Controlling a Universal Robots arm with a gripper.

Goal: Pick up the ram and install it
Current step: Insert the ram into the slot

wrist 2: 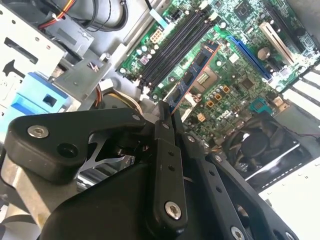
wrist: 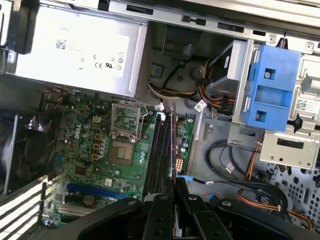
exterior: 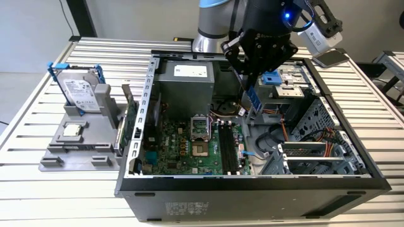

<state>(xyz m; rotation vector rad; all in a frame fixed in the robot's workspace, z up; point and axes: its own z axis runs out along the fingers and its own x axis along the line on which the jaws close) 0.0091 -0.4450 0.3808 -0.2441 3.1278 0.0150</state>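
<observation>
One black two-finger gripper (exterior: pixel 247 81), closed narrow on the ram (exterior: pixel 254 100), a long flat dark blue circuit stick. The stick hangs end-down from the fingertips inside the open grey tower case (exterior: pixel 252 189), over the far end of the long black memory slots (exterior: pixel 228 146) on the green motherboard (exterior: pixel 183 142), not seated. Black chips and a small pale label show on its face in the second wrist view. White printed sticker on the grey power-supply box (exterior: pixel 189 78) at the case's far edge. Labelled silver hard drive (exterior: pixel 82 92) stands by the slatted metal table's (exterior: pixel 50 198) edge, on the exterior view's left.
</observation>
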